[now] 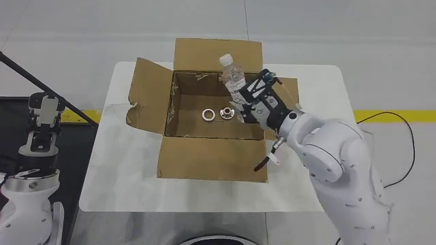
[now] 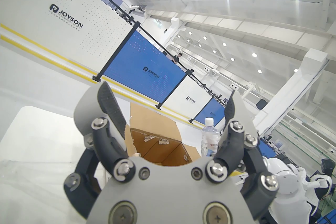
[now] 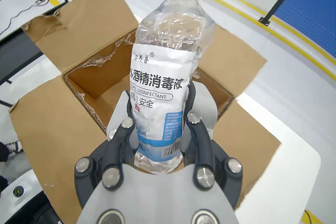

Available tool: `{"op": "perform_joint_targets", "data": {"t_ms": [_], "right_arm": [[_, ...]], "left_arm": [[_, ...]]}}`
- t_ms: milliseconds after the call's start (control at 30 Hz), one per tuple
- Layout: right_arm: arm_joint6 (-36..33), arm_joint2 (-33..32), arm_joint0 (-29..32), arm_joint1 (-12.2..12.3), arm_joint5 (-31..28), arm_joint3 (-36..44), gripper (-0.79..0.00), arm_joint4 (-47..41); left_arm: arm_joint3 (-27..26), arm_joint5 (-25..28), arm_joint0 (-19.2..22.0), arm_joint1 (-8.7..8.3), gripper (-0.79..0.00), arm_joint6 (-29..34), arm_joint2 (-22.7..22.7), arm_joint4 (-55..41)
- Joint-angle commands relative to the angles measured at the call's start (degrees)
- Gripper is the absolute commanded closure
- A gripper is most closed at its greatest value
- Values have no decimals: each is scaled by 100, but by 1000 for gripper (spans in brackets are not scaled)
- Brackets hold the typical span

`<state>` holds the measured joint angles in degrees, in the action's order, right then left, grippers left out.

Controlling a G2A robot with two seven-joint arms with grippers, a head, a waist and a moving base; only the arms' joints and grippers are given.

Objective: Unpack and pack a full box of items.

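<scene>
A white table (image 1: 129, 177), with the left gripper (image 2: 168, 93) spread wide and empty off its near left side, bears an open-flapped cardboard box (image 1: 204, 160) holding two small metal rings (image 1: 208, 114), and over the box's right part the right gripper (image 3: 159, 104) clamps a clear bottle (image 3: 168, 51) by its labelled lower half.

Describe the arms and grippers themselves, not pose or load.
The right arm and left arm have smooth white rounded shells. Left gripper and right gripper match: a grey metal plate with silver screws, dark linkages, pale finger shells with black ribbed pads. A thin black cable hangs at the right wrist.
</scene>
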<state>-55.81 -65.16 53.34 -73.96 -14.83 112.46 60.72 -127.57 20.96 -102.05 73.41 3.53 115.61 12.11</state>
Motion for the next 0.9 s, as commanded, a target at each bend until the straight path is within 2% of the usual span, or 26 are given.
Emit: {"op": "perform_joint_targets", "data": {"t_ms": [0, 100, 233, 367, 500, 767, 867], "right_arm": [[-43, 368, -240, -42, -100, -344, 0, 39], [-149, 818, -543, -108, -167, -840, 0, 212], [-39, 1284, -864, -214, 59, -1512, 0, 561], [-28, 1646, -1189, -326, -3, -2278, 0, 580], [-312, 1950, -1543, -430, -221, -2877, 0, 566], [-576, 2162, -1854, -527, -672, -3393, 0, 461], [-608, 2197, -1878, -529, -1047, -3465, 0, 352]], "left_arm": [[0, 0, 0, 0, -785, 0, 0, 0], [0, 0, 0, 0, -785, 0, 0, 0], [0, 0, 0, 0, -785, 0, 0, 0], [0, 0, 0, 0, -785, 0, 0, 0], [0, 0, 0, 0, -785, 0, 0, 0], [0, 0, 0, 0, -785, 0, 0, 0], [0, 0, 0, 0, -785, 0, 0, 0]]}}
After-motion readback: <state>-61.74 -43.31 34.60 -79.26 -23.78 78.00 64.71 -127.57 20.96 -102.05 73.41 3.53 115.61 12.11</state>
